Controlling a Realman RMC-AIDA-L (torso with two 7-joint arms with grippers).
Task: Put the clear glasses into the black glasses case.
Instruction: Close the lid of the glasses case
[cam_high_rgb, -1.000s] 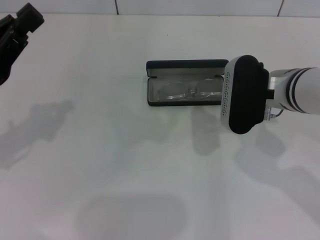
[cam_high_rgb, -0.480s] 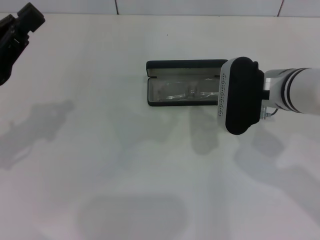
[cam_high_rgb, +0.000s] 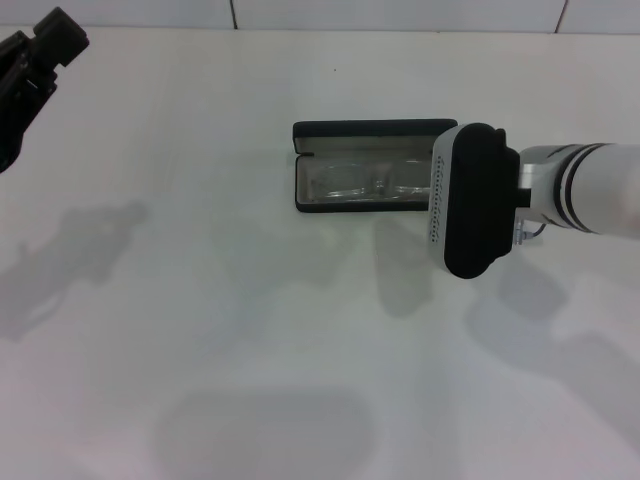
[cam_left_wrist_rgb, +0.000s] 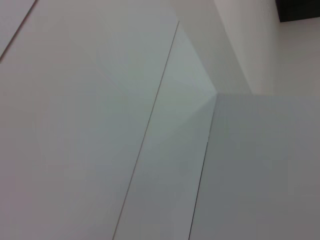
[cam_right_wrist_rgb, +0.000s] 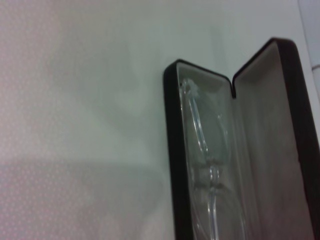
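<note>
The right gripper (cam_high_rgb: 470, 200) shows in the head view only as a black, rounded housing on the end of the white arm, hanging above the right end of the black hard-shell glasses case (cam_high_rgb: 365, 167) and covering that end from sight; its fingers are hidden, so whether they stand wide or narrow cannot be told. Under and beside it the case lies open on the white table (cam_high_rgb: 200, 300), its lid raised along the far side and its pale grey lining showing. The clear glasses (cam_high_rgb: 372, 183), with transparent colourless plastic frame and lenses, lie inside the lower tray of the case, stretched along its length; the right wrist view shows them (cam_right_wrist_rgb: 207, 165) resting against the lining between the black walls of the case (cam_right_wrist_rgb: 172, 150). The left gripper (cam_high_rgb: 35, 60), black, sits parked at the far left edge of the head view, well apart from the case, and its opening cannot be told either.
</note>
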